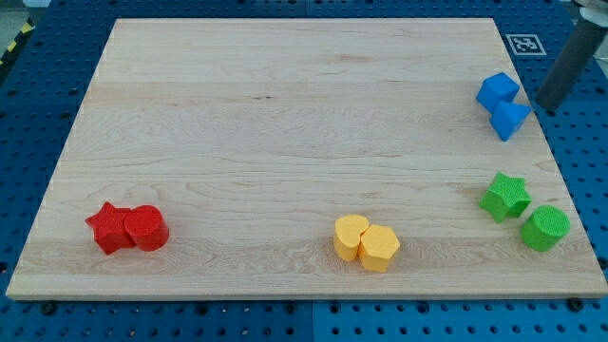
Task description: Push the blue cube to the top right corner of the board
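The blue cube [498, 91] sits near the board's right edge, in the upper right part of the wooden board [285, 142]. It touches a second blue block, which looks like a triangular prism [511, 121], just below it. The dark rod comes down from the view's top right. My tip [548, 107] is a short way to the right of the two blue blocks, level with the gap between them. It appears just past the board's right edge and touches neither block.
A green star [504, 197] and a green cylinder [545, 228] sit at the lower right. A yellow heart-like block [350, 237] and a yellow hexagon [379, 248] touch at bottom centre. A red star [110, 228] and a red cylinder [146, 228] touch at bottom left.
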